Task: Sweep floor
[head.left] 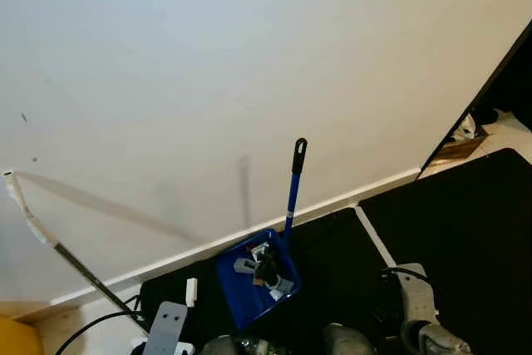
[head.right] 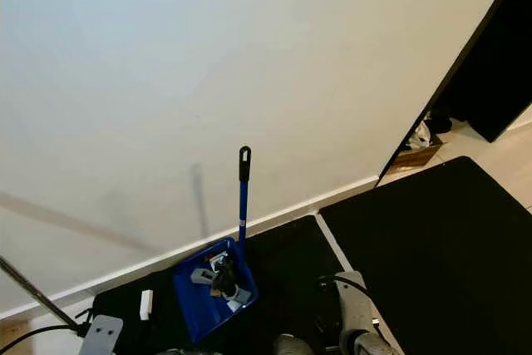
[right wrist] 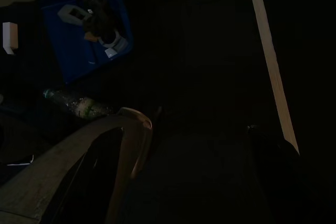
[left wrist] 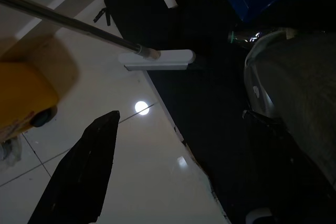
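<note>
A blue dustpan [head.left: 249,284] stands on a black mat against the white wall, its long blue handle [head.left: 292,193] upright. Grey, white and dark debris lies in the pan [right wrist: 94,22]. To the left, a broom with a thin metal pole [head.left: 62,251] leans over the floor, its flat pale head [left wrist: 156,59] resting at the mat's edge. My left gripper [left wrist: 178,116] hangs high over the tiled floor near the broom head, open and holding nothing. My right arm [head.left: 418,305] hangs over the black mat, and its wrist view is very dark.
A clear plastic bottle [right wrist: 79,106] lies on the mat close to my feet. A small white block [head.left: 191,291] sits left of the dustpan. A yellow object [left wrist: 21,98] stands on the tiles at far left. A second black mat [head.left: 465,230] lies to the right, beside a dark cabinet [head.left: 511,81].
</note>
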Controlling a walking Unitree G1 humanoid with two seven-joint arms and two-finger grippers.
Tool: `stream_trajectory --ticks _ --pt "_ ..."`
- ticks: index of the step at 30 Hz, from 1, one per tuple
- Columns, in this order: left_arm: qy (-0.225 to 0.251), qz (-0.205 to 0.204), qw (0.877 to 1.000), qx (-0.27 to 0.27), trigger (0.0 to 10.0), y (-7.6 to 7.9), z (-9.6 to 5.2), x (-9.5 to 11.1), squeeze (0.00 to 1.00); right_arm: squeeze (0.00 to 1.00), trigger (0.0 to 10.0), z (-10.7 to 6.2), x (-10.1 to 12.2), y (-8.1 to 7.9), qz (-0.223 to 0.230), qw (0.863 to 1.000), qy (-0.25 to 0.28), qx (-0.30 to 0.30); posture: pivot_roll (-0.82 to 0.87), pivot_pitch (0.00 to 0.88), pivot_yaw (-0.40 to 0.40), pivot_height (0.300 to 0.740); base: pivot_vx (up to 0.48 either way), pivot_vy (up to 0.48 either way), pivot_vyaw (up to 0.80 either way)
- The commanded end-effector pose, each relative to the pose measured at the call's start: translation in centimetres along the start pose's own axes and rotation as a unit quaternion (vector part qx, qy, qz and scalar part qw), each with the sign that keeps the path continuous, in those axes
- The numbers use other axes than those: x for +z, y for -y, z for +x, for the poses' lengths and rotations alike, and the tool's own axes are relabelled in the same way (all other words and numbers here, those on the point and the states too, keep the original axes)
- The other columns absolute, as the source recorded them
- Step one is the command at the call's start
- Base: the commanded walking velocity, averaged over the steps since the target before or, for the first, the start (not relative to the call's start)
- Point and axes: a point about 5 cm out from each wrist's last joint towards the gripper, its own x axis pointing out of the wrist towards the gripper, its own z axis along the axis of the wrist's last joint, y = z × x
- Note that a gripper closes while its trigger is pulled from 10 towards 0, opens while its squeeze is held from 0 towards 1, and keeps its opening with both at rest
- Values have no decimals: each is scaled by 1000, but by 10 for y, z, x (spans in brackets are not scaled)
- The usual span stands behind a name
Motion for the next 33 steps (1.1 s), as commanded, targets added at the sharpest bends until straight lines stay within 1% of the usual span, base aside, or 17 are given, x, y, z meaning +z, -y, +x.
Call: stream_trajectory --ticks 1,7,12,18,21,33 --pt "-13 -6 1000 -3 10000 4 -2 -6 0 0 10000 -1 -3 3 2 1000 -9 -5 -11 26 -33 740 0 0 0" --pt "-14 -7 1000 -3 10000 4 -2 -8 0 0 10000 -2 -5 4 -1 1000 -11 -3 -7 44 -43 740 0 0 0" --pt "-15 -8 1000 -1 10000 4 -2 -9 0 0 10000 -1 -4 2 1 1000 -9 0 -1 36 -40 740 0 0 0" --pt "-15 -4 1000 -4 10000 4 -3 -10 0 0 10000 -1 -4 0 1 1000 -9 5 5 61 -46 740 0 0 0" --pt "-16 -6 1000 -1 10000 3 -3 -10 0 0 10000 -1 -4 -1 2 1000 -9 4 13 51 -43 740 0 0 0" --pt "-19 -4 1000 -3 10000 5 -4 -13 0 0 10000 -1 -5 0 3 1000 -11 1 17 62 -53 740 0 0 0"
